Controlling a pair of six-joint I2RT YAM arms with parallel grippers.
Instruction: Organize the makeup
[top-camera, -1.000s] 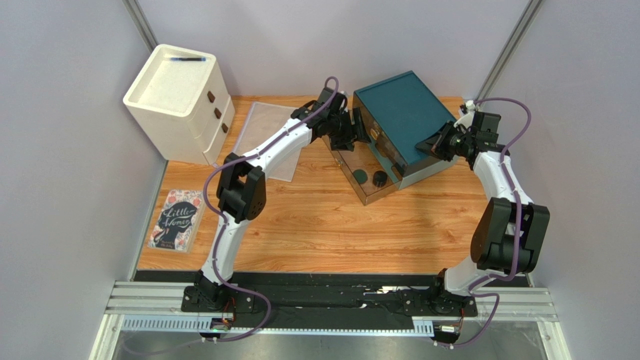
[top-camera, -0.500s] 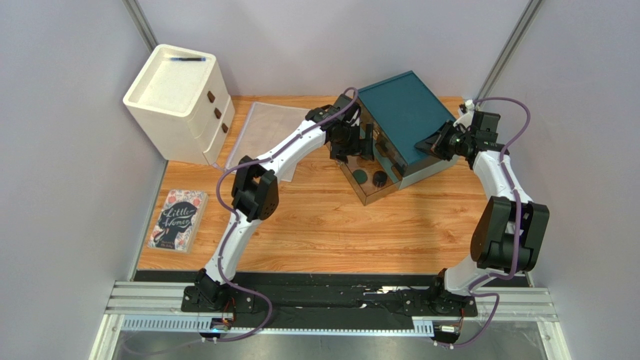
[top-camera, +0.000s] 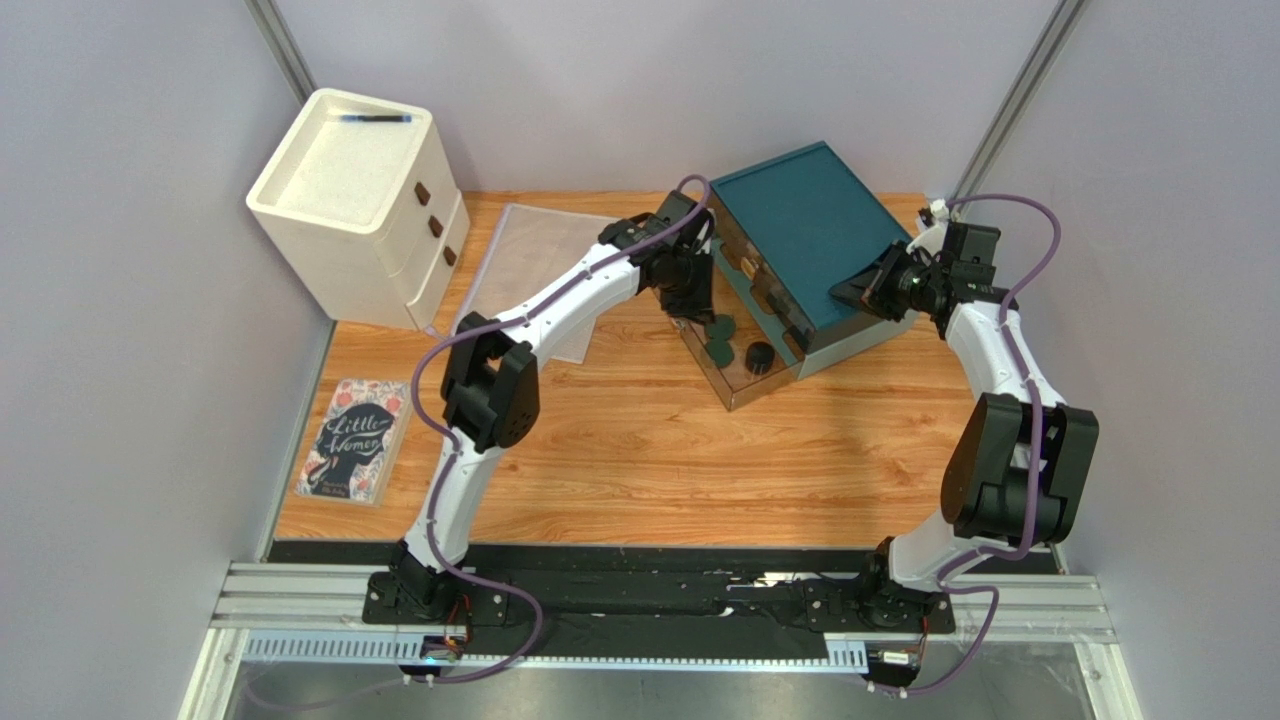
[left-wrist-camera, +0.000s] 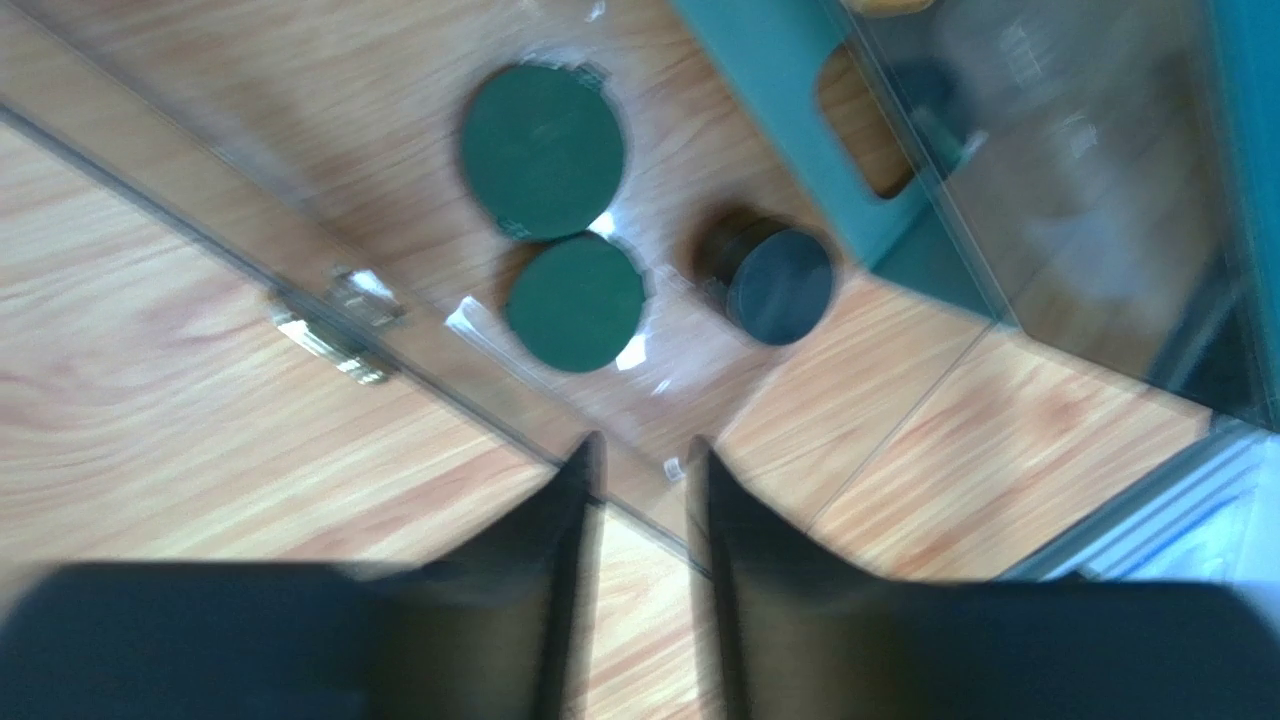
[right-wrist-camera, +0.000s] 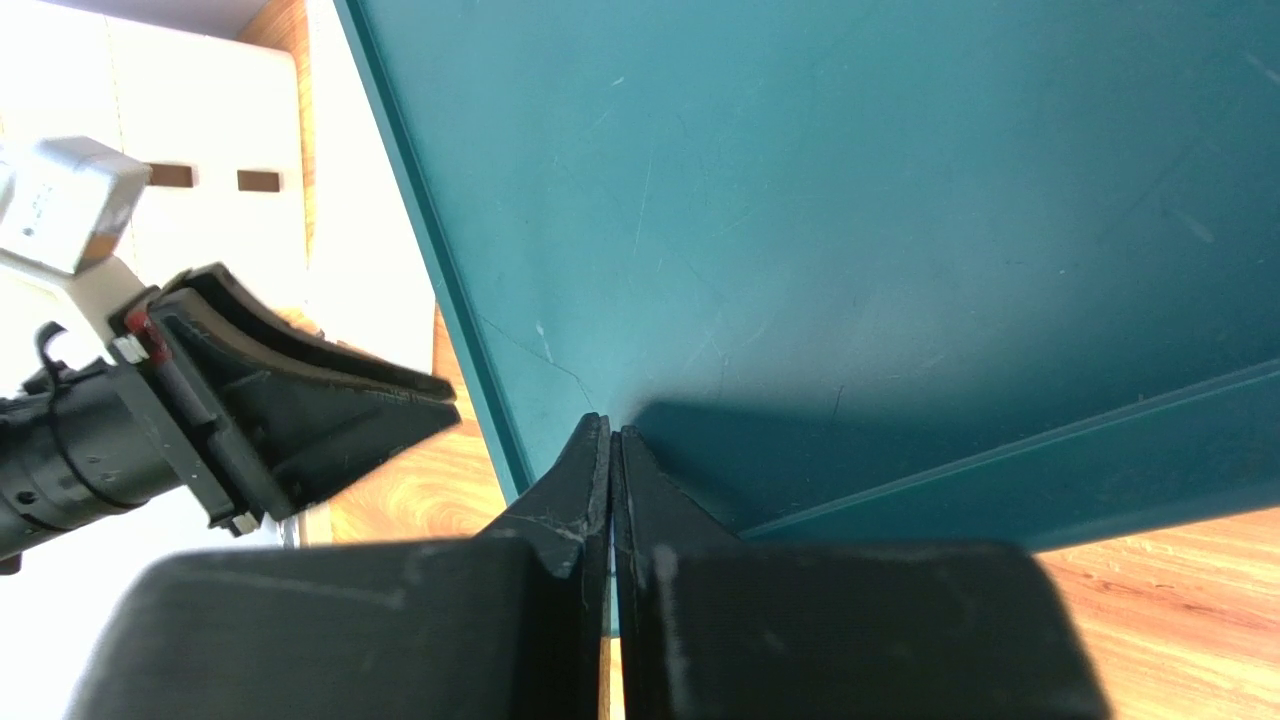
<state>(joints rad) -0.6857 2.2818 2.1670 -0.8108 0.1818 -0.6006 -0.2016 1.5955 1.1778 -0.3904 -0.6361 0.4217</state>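
While the left gripper (left-wrist-camera: 643, 446) hangs over the table with its two fingers only a little apart and nothing between them, the makeup lies straight ahead of its tips, inside the clear tray (left-wrist-camera: 394, 210) that sticks out from the teal box (top-camera: 796, 225). The tray's near wall passes just under the fingertips. Beyond it the nearer green compact (left-wrist-camera: 576, 303) lies flat, a second green compact (left-wrist-camera: 541, 150) sits just behind it and almost touches it, and a black jar (left-wrist-camera: 781, 282) stands near them, a little to the side. All three are round, so I see no long axis to line up with; I think only the reach forward over the wall matters. The right gripper (right-wrist-camera: 613, 432) has its fingers pressed together against the right-hand edge of the teal box, so the left arm is clearly the nearer one.
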